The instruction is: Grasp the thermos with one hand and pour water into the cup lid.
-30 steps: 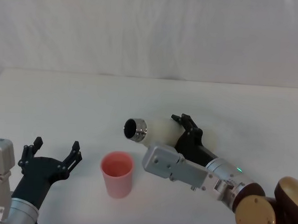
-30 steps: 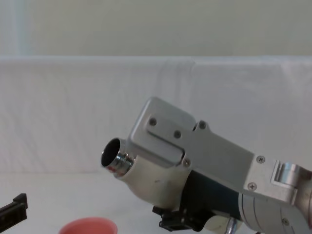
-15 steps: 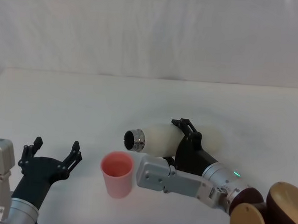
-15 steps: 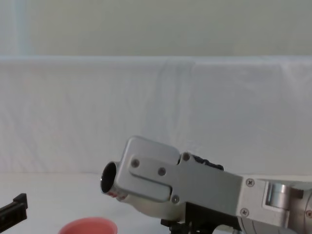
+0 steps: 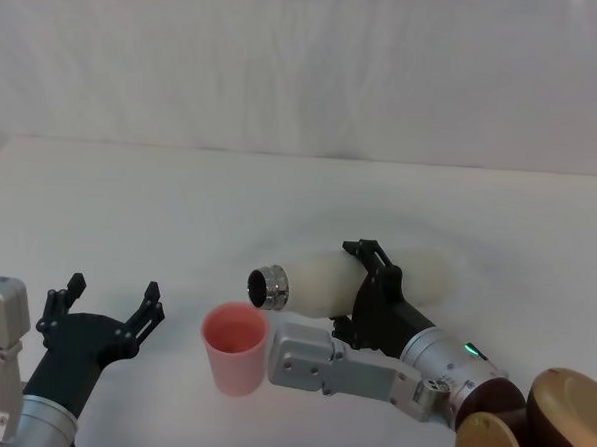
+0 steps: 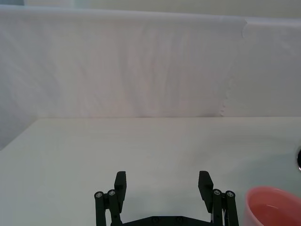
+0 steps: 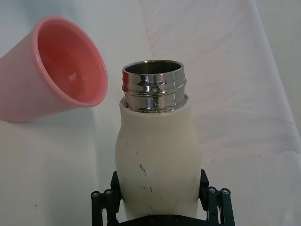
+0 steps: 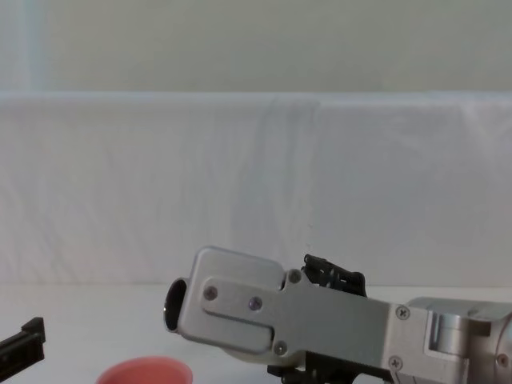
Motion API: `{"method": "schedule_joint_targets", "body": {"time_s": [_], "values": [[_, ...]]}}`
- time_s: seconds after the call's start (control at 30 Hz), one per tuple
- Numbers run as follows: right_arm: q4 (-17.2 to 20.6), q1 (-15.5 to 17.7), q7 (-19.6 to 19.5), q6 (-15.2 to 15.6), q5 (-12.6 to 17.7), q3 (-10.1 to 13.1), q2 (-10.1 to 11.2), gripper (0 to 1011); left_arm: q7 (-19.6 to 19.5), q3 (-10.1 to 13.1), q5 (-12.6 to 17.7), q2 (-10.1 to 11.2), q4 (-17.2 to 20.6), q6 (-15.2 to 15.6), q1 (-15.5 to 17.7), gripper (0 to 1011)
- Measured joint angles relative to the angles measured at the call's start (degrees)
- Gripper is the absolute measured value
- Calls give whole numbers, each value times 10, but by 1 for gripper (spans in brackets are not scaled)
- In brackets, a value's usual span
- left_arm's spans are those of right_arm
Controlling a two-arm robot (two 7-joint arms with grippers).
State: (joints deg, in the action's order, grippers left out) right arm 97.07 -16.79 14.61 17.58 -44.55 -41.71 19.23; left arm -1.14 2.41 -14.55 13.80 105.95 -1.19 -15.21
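Note:
The cream-white thermos [image 5: 316, 280] lies nearly level above the table, its steel neck [image 5: 269, 287] pointing left, just above and right of the pink cup lid [image 5: 235, 347]. My right gripper [image 5: 372, 275] holds the thermos body. In the right wrist view the thermos [image 7: 157, 150] sits between the black fingers [image 7: 104, 203], and its open mouth is close beside the cup lid [image 7: 61, 89]. No stream of water shows. My left gripper [image 5: 103, 316] rests open at the table's near left, apart from the cup lid [image 6: 275, 208].
A white table [image 5: 159, 206] runs back to a white cloth backdrop [image 5: 307, 64]. In the chest view the right arm's silver wrist plate [image 8: 264, 312] covers most of the thermos, with the cup lid's rim [image 8: 146, 371] below it.
My right arm has sunk and tipped the thermos flatter, bringing its mouth down closer to the cup lid. The left gripper and the cup lid have stayed put.

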Motion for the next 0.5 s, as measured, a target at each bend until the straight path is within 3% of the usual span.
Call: {"method": "schedule_joint_targets", "body": {"time_s": [0.5], "values": [[1,6,10,-7,-44,8,-12,958,0,0,0,0,0,0,0,1001]]}}
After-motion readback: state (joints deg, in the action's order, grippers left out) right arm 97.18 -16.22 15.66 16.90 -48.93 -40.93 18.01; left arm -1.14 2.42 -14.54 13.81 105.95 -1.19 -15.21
